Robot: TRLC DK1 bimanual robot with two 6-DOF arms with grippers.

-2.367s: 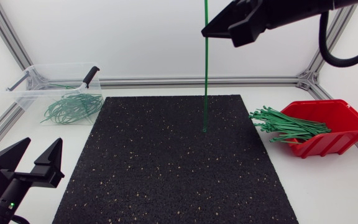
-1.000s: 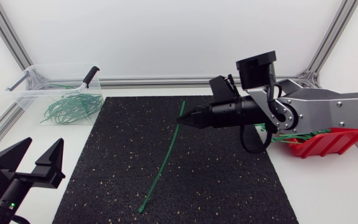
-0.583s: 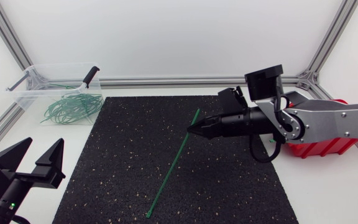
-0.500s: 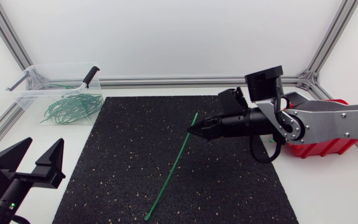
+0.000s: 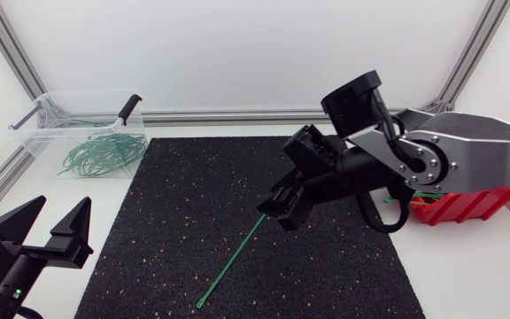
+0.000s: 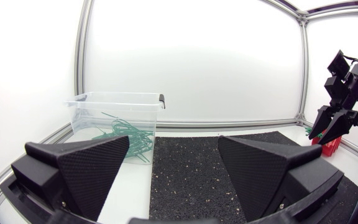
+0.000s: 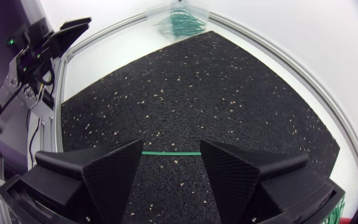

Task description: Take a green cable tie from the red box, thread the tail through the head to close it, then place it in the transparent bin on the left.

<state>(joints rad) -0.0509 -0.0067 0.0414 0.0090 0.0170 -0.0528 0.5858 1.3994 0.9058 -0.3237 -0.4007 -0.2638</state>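
Since half a second ago, my right gripper (image 5: 280, 211) has swung down over the black speckled mat (image 5: 175, 204), and the long green plastic cable tie (image 5: 233, 261) now lies flat, running toward the mat's front edge.

From the left wrist, my left gripper (image 6: 173, 165) is spread wide and holds nothing.

From the right wrist, the fingers stand apart and grip nothing, with the tie crossing beneath them. It looks light, springy and slick, so I'd pinch it near one end.

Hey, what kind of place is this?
Probably a robot lab test bench: a white-walled metal frame, a black mat, and a robot arm above a green cable tie.
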